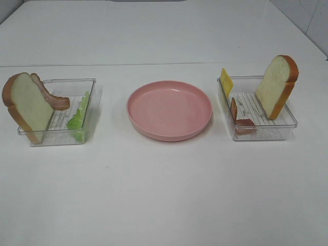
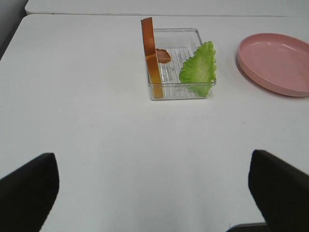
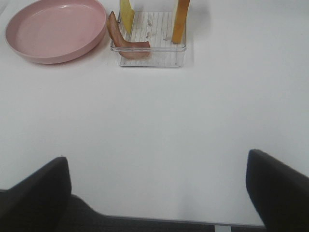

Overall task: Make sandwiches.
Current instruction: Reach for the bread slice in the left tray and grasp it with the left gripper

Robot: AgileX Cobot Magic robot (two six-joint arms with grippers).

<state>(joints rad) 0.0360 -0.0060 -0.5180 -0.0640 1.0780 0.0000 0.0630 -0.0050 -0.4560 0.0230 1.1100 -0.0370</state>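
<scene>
The sandwich pieces stand apart in two clear trays; nothing is stacked. The left tray point(image 1: 61, 82) holds a bread slice point(image 1: 28, 105) leaning upright, a bacon strip point(image 1: 51, 95) and a lettuce leaf point(image 1: 79, 118). The right tray point(image 1: 266, 124) holds a cheese slice point(image 1: 226, 82), a bacon strip point(image 1: 238, 117) and an upright bread slice point(image 1: 277, 84). My left gripper point(image 2: 154, 193) is open and empty, well short of the left tray point(image 2: 178, 94) and the lettuce point(image 2: 199, 67). My right gripper point(image 3: 157, 191) is open and empty, well short of the right tray point(image 3: 152, 58).
A round pink plate point(image 1: 169, 109) sits between the trays with nothing on it; it also shows in the left wrist view point(image 2: 277, 60) and the right wrist view point(image 3: 53, 29). The white table's far edge and a wall lie behind. Neither arm shows in the exterior view.
</scene>
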